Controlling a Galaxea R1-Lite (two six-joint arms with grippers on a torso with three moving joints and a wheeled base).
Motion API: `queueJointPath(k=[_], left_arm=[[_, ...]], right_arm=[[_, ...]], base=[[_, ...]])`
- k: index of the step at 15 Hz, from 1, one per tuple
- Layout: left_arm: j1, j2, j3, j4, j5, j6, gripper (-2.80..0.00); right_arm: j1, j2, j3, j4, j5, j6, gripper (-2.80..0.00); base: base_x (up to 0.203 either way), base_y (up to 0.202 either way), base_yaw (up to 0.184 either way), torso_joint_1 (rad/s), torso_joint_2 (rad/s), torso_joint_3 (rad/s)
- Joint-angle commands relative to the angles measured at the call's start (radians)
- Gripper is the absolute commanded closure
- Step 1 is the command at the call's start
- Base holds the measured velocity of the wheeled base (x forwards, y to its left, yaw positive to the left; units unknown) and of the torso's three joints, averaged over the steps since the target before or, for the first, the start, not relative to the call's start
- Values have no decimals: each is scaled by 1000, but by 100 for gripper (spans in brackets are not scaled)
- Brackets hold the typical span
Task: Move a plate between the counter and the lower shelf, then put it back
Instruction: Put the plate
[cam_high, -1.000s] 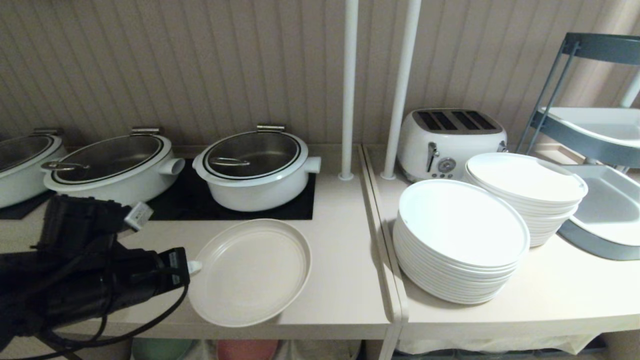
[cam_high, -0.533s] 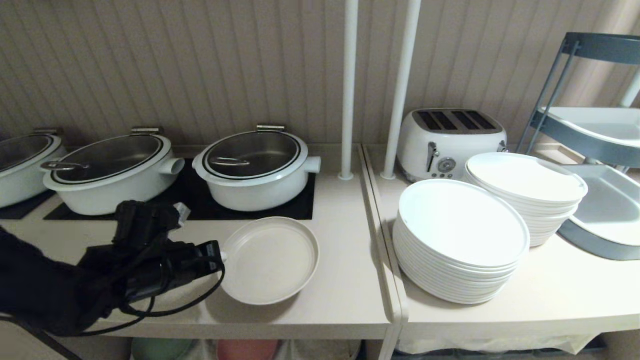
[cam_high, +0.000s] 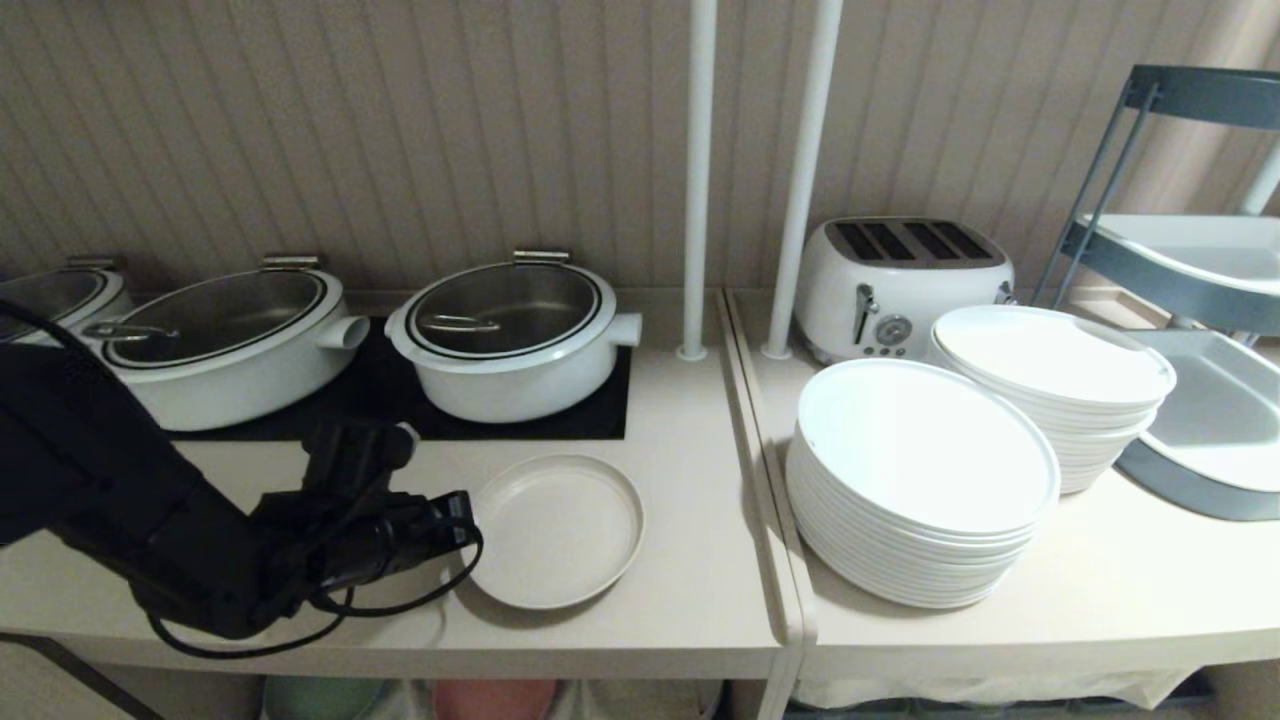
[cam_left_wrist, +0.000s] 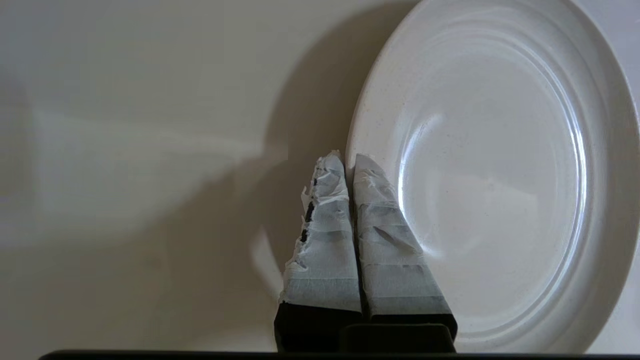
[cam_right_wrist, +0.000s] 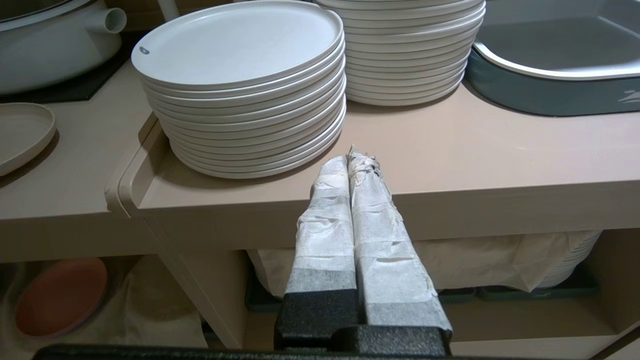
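The plate (cam_high: 556, 530), small, cream and low-rimmed, lies flat on the table (cam_high: 690, 610) near its front edge, just in front of the black hob panel (cam_high: 400, 400). The left pincer (cam_left_wrist: 348, 159) pinches the plate's rim on the side away from the table's dividing seam, its taped fingers (cam_left_wrist: 325, 240) pressed narrow with the rim between them. The black left arm (cam_high: 150, 520) reaches in from the left over the table. Behind the plate, two white lidded pots (cam_high: 510, 340) stand on the hob toward the back edge. Past the seam, two stacks of larger white plates (cam_high: 925, 480) stand beside a white toaster (cam_high: 900, 285), with a blue-grey tray (cam_high: 1200, 430) at the far end. The right pincer (cam_right_wrist: 356, 156), fingers pressed together and holding nothing, hangs before the front edge of the table below the nearer stack. A pink plate (cam_right_wrist: 60, 295) sits in the lower shelf (cam_right_wrist: 150, 300) beneath.
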Motion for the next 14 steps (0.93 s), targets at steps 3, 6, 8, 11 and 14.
queueJointPath(k=[3,6,8,11,14], left_arm=[[0,36,-25,-3,1,-15,0],[-1,42,-30,-3,1,-13,0],[-3,46,-30,-3,1,-14,0],[-3,47,-30,-3,1,-13,0],[-3,47,-30,-3,1,-13,-280]], right_arm=[[0,1,0,0,0,1,0],[0,1,0,0,0,1,0],[0,1,0,1,0,0,0],[0,1,0,0,0,1,0],[0,1,0,0,0,1,0]], base=[[0,0,0,0,0,0],[0,0,0,0,0,0],[0,0,0,0,0,0],[0,0,0,0,0,0],[0,0,0,0,0,0]])
